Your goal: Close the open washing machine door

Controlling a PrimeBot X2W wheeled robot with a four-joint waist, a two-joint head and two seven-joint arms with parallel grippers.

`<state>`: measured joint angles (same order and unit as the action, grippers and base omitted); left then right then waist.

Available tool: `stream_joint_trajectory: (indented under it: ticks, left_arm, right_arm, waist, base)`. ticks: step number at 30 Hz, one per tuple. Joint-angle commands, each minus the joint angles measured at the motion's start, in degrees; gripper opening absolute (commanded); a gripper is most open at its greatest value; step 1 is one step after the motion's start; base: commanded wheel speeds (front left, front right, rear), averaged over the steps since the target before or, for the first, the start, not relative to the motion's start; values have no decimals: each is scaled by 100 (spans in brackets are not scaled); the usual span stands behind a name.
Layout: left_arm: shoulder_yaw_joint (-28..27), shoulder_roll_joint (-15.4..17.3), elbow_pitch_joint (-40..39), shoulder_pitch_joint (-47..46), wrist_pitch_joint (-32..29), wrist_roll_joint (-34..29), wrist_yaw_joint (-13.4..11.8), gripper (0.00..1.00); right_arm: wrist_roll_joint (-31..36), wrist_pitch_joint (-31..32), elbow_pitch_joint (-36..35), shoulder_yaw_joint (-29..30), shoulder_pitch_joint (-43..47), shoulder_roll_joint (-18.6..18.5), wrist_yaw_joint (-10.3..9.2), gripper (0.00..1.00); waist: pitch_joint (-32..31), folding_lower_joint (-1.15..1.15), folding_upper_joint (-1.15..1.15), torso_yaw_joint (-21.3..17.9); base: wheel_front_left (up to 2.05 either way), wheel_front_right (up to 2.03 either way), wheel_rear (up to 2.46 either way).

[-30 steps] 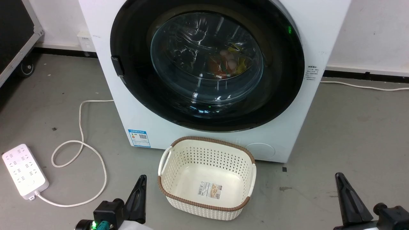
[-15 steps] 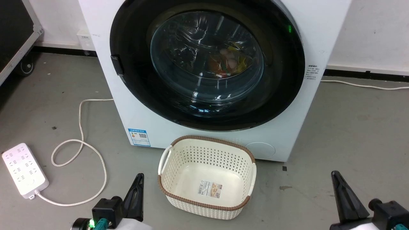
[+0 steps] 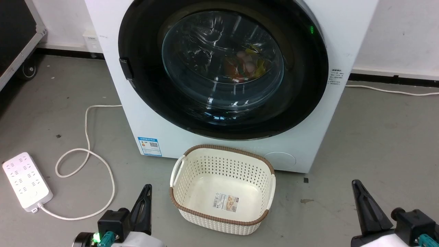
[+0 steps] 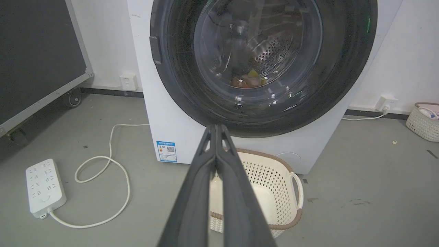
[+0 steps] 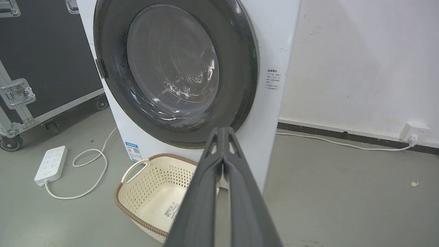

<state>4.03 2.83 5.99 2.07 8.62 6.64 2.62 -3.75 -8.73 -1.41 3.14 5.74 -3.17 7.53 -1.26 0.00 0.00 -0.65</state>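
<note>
Grippers hang low at the near edge of the head view, both well short of the machine. The left gripper (image 3: pixel 147 188), with two long dark fingers, points up just beside the left side of a cream perforated plastic basket with a brown woven rim (image 3: pixel 223 148). In the left wrist view its fingers lie pressed together along their length. The right gripper (image 3: pixel 356 182) stands well apart to the basket's right, over the grey floor (image 3: pixel 377 137). The right wrist view shows its fingers likewise closed on each other, gripping nothing.

The large round black-framed washing machine door with its bulging clear glass window (image 3: pixel 223 65) stands slightly ajar at the front of the white front-loading washing machine (image 3: pixel 137 113). It covers the porthole, its left edge standing off the panel. A small dark tab (image 3: pixel 126 69) sits on the door's left edge, and a green light (image 3: pixel 311 30) glows at the frame's upper right. Through the glass show the perforated steel drum (image 4: pixel 274 51) and a few coloured items (image 3: pixel 247 67) low inside it.

The basket stands on the floor just in front of the machine, below the door, with a paper label (image 3: pixel 225 202) on its bottom. A blue sticker (image 3: pixel 150 146) sits low on the machine's front. To the left, a white power strip (image 3: pixel 25 180) lies on the floor, its white cord (image 3: pixel 85 154) looping towards the machine.
</note>
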Motion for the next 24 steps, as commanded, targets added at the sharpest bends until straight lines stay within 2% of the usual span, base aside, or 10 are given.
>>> stream_joint_trajectory:
  ticks: [1,24]
  left_arm:
    - [-32,2,-41,-80,-27,-54,-31,0]
    - [-147,3,-213,-120,-285,-242,-102,0]
  right_arm:
    - [54,34,22,-20,-86,13,-2,0]
    - [153,293,59,-111,-236,18,-3,0]
  waist:
    - [2,0,0,1]
    - [40,0,0,21]
  base:
    - [0,0,0]
    - [0,0,0]
